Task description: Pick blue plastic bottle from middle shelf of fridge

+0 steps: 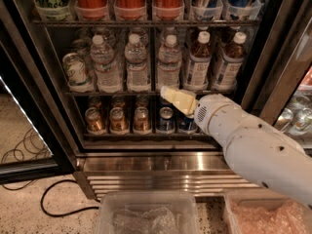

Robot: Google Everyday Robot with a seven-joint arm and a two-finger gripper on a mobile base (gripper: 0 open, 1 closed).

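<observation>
Starting at the left of the fridge's (pixel 146 165) middle shelf (pixel 122 93), cans, clear water bottles (pixel 137 65) and then amber drinks fill the row. The gripper (pixel 176 99) sits at that shelf's front edge, right of centre; its open or closed state cannot be told. The blue plastic bottle (pixel 199 62) stands on the shelf, just up-right of it.

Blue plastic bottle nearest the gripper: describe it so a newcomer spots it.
In the fridge, find the middle shelf, the rack of white-capped bottles. Just up-right of the cream gripper stands the blue plastic bottle: amber drink, blue-and-white label, unlike the clear water bottles on its left; its twin stands further right.
</observation>
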